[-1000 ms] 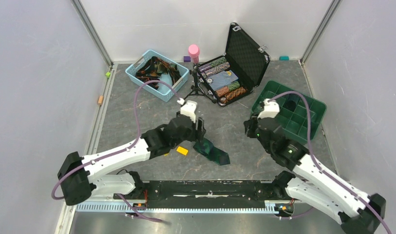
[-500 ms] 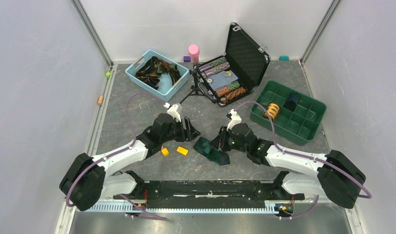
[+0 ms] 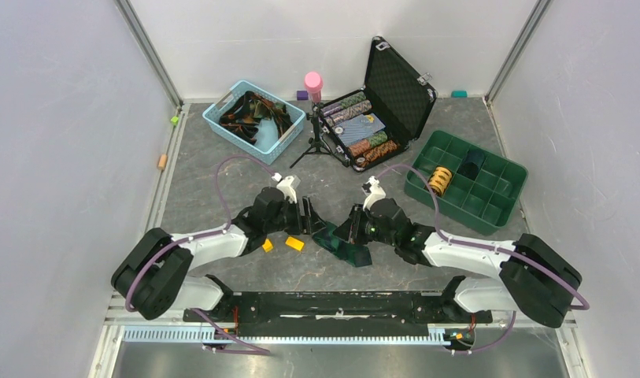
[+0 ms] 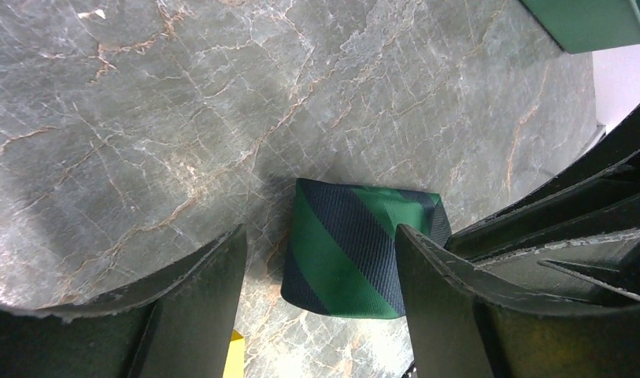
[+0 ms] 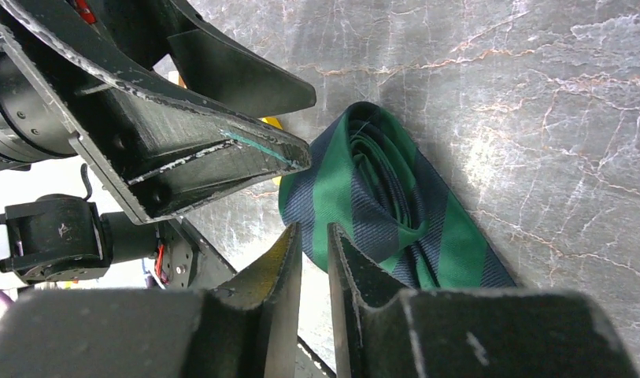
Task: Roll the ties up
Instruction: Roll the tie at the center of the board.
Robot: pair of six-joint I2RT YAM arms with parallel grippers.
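Observation:
A green-and-navy striped tie (image 3: 342, 241) lies partly rolled on the grey table, its flat tail pointing to the near right. My left gripper (image 3: 310, 221) is low at the roll's left side and open. In the left wrist view the roll (image 4: 348, 252) sits between the two fingers (image 4: 198, 307), with a gap on the left. My right gripper (image 3: 353, 229) is at the roll's right side. In its wrist view the tie (image 5: 379, 197) lies just past the fingertips (image 5: 340, 260), which stand a narrow slit apart with nothing between them.
Two small orange blocks (image 3: 294, 243) lie left of the tie. A blue basket (image 3: 288, 128) of loose ties stands at the back left. An open black case (image 3: 397, 93) is behind, with a small tripod (image 3: 315, 146) beside it. A green compartment tray (image 3: 501, 198) holds a rolled orange tie (image 3: 439, 179).
My right arm has swung from over the green tray down to the tie's right side, its jaws narrowing. My left gripper drew back a little, then settled low around the roll.

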